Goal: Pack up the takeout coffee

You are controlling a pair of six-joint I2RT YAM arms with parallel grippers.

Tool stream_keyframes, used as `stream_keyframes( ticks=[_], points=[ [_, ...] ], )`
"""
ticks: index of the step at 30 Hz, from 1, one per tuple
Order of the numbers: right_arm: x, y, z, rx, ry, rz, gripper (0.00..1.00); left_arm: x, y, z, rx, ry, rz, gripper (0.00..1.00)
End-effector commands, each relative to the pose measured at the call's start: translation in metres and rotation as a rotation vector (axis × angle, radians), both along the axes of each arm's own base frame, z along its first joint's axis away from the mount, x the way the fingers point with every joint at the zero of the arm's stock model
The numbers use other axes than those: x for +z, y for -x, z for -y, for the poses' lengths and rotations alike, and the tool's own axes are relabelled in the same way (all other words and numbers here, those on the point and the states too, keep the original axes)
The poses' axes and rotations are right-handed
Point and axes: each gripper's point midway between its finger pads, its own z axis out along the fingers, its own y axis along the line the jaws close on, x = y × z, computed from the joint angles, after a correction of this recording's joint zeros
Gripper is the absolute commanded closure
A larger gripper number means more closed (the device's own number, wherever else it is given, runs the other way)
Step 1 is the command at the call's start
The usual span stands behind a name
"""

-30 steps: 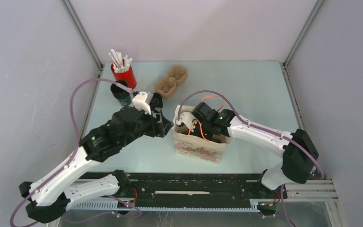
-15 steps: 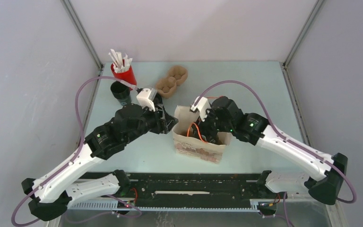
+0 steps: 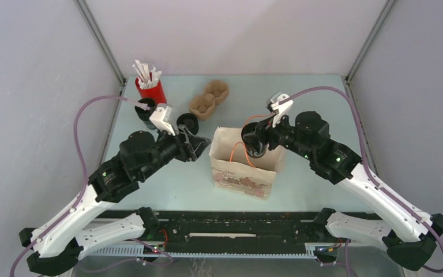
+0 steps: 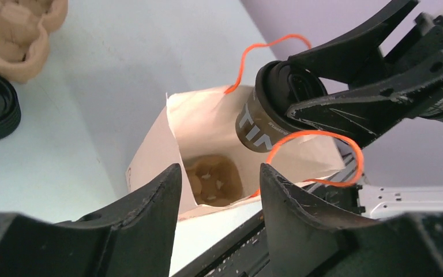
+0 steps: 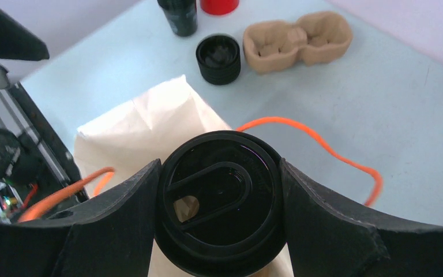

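The takeout coffee [image 5: 219, 202], a black cup with a round black lid, hangs tilted over the open cream paper bag [image 3: 245, 173]. My right gripper [image 5: 219, 170] is shut on it, one finger on each side of the lid. In the top view the takeout coffee [image 3: 252, 140] is above the bag's far rim. From the left wrist view the takeout coffee [image 4: 265, 112] shows above the bag [image 4: 207, 121], which has a brown pulp tray at its bottom. My left gripper [image 4: 219, 173] is open beside the bag's left rim, holding nothing.
Orange bag handles [image 4: 317, 150] loop around the cup. A squat black round piece [image 3: 187, 122] lies left of the bag, a pulp cup carrier [image 3: 209, 99] behind it. A red cup of white sticks [image 3: 150, 86] and another black cup [image 3: 146, 112] stand at the back left.
My right gripper has risen out of the bag's mouth and moved toward its far right with the cup. The left gripper has risen a little and its jaws have narrowed.
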Motion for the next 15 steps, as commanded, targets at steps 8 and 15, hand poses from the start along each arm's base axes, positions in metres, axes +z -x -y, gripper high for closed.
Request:
stream_keyframes(
  ticks=[8, 15],
  points=[
    [0.122, -0.001, 0.021, -0.082, -0.455, 0.097, 0.72, 0.076, 0.011, 0.002, -0.08, 0.26, 0.231, 0.2],
    [0.189, 0.023, 0.016, 0.057, -0.716, 0.089, 0.73, 0.111, 0.023, 0.032, -0.311, 0.375, 0.325, 0.12]
  ],
)
